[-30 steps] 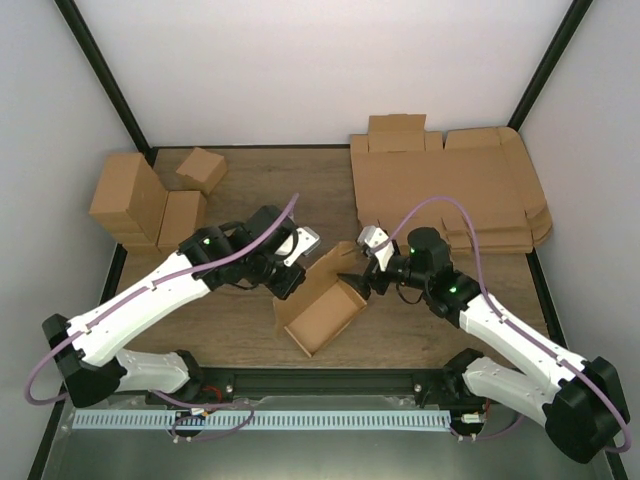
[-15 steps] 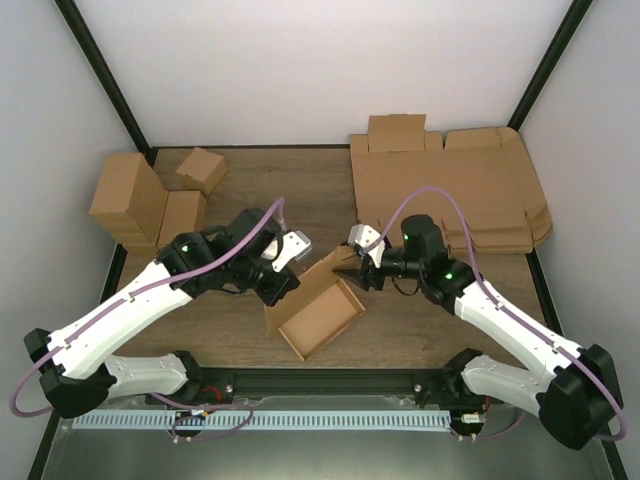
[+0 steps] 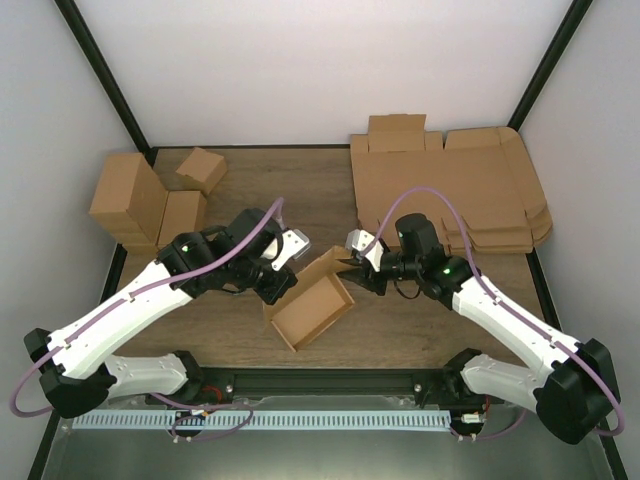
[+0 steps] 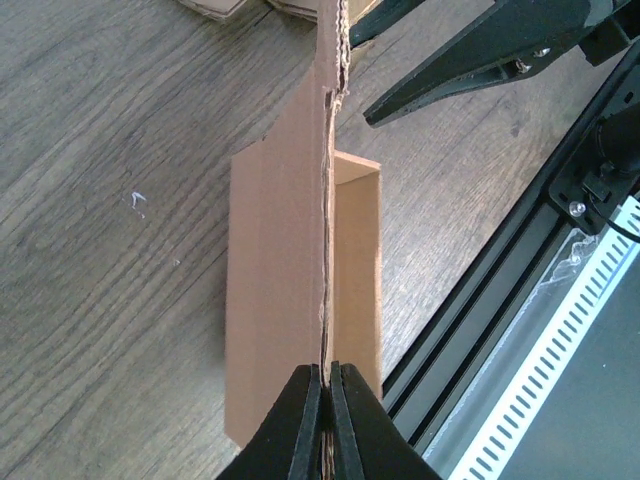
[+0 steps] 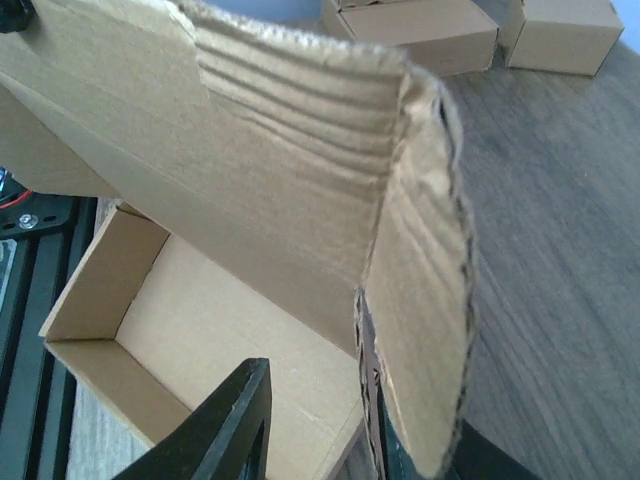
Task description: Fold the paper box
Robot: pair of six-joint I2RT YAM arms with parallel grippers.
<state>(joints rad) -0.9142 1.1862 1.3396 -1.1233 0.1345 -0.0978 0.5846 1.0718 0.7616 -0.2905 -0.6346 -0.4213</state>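
Starting at the near edge, a black metal rail (image 3: 330,382) spans the wood-grain table (image 3: 300,190) between the two arm bases. Just beyond it, at mid-table, sits the paper box (image 3: 318,312). It is plain brown corrugated cardboard, unprinted, with a matte surface and rough die-cut edges.

The box forms a long, narrow rectangular tray with its open side up. In the top view its long axis runs diagonally, from near-left to far-right. One tall panel stands upright along the far-left long side and rises well above the other walls. The left wrist view shows this panel's outer face as a broad surface beside its cut edge. Its far-right end bends into a curved tab, with the fluting visible as parallel ridges.

The left gripper (image 3: 287,268) is clamped on the upright panel, its black fingers pressed together with the cardboard edge between them. The right gripper (image 3: 352,268) is at the far-right end of the box. Its jaws stand apart, with one finger against the bent tab and the other clear of the cardboard, above the tray interior.

Farther back on the left is a group of blocky brown boxes (image 3: 150,205). On the far right lies a pile of flat cardboard sheets (image 3: 450,190).
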